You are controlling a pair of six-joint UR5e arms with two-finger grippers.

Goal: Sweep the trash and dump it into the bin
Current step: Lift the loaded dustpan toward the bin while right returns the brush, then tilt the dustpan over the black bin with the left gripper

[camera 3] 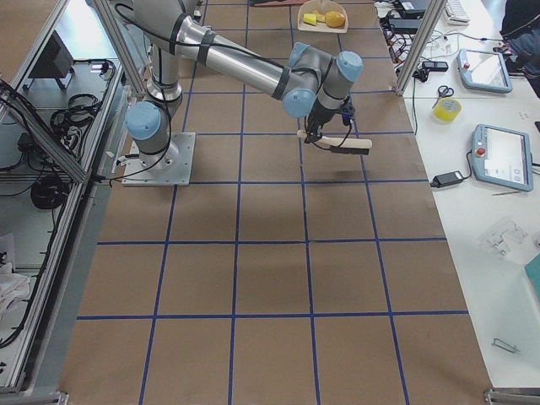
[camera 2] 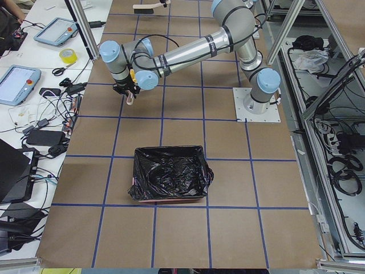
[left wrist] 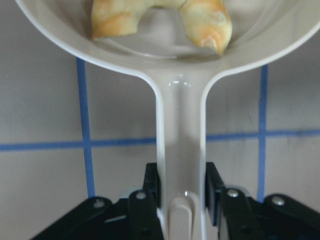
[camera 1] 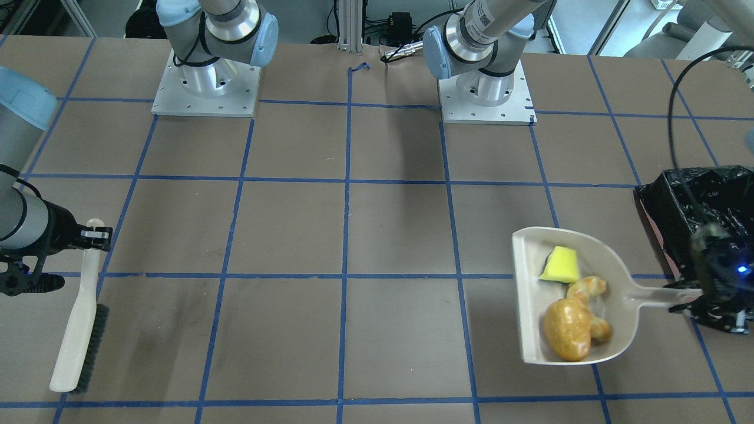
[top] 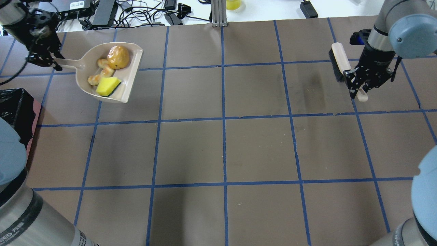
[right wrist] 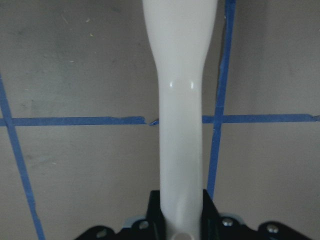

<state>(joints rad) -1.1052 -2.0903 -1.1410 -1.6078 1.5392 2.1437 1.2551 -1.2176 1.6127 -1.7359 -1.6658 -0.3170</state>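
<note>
The beige dustpan [camera 1: 526,294] holds all three trash pieces: the yellow wedge [camera 1: 561,265], the golden-brown potato [camera 1: 566,328] and the tan croissant [camera 1: 589,290]. My left gripper [camera 1: 686,297] is shut on the dustpan handle, which also shows in the left wrist view [left wrist: 181,150]. The bin [camera 1: 707,194], pink-sided with a black bag, stands right beside that gripper, and the exterior left view [camera 2: 170,174] shows it open. My right gripper [top: 358,83] is shut on the white handle of the brush [top: 338,58], far from the dustpan.
The two arm bases [camera 1: 206,88] [camera 1: 486,88] stand at the far side in the front-facing view. Brown paper with blue tape lines [top: 223,119] covers the table. Cables and boxes [top: 136,13] lie beyond the table edge near the dustpan.
</note>
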